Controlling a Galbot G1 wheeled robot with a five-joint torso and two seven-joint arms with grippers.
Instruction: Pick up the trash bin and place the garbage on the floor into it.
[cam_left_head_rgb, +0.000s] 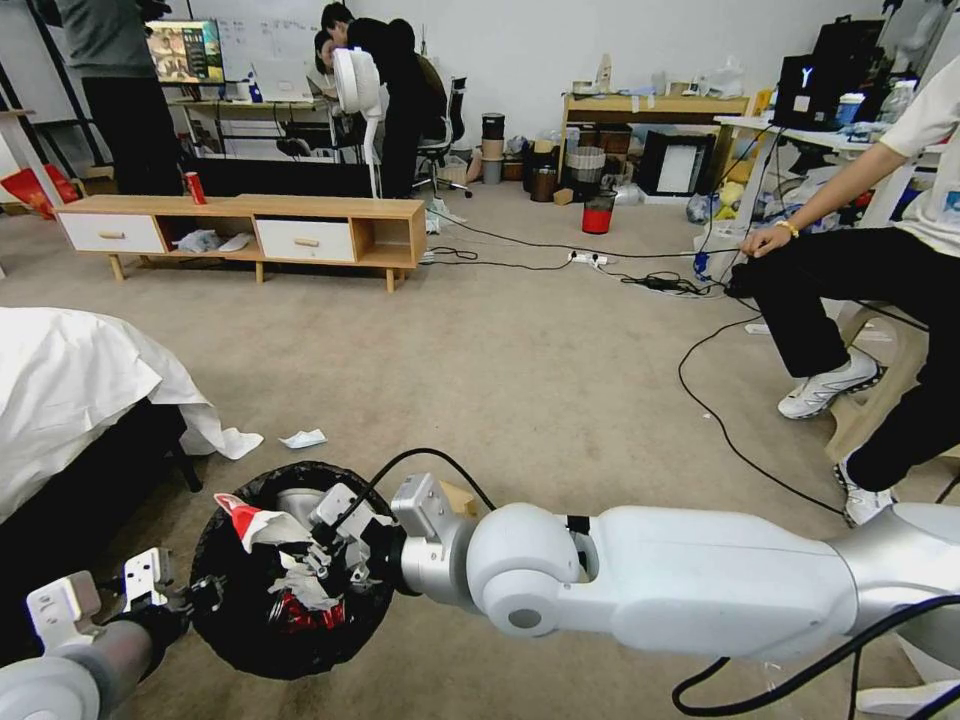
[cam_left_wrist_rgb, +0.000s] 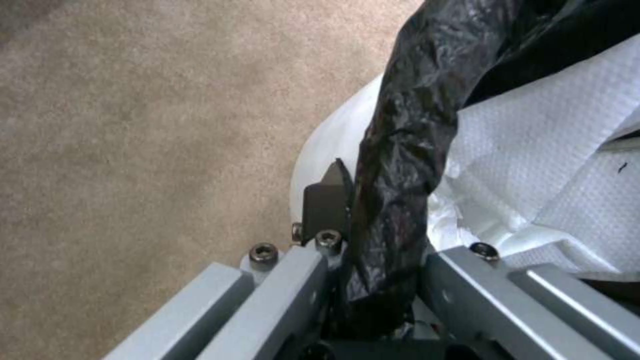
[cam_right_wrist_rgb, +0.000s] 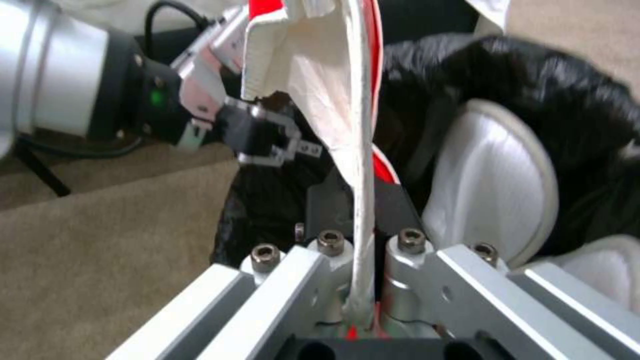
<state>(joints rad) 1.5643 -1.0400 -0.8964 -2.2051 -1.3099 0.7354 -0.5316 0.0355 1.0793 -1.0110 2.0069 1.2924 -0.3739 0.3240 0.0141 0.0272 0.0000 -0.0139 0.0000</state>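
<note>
Now the left tool (cam_left_head_rgb: 195, 597) clamps the trash bin (cam_left_head_rgb: 240, 640) rim to hold it up, while the right tool (cam_left_head_rgb: 335, 545), closed on the snack bag (cam_right_wrist_rgb: 360, 125), hangs over its opening.

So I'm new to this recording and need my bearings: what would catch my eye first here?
The big white right arm crossing the foreground, its right gripper shut on a red-white snack bag over the trash bin. The left gripper holds that black-lined bin by its rim at lower left, already holding tissues and red wrappers. Beyond it, one white paper scrap lies on the floor near a white-draped bed.
</note>
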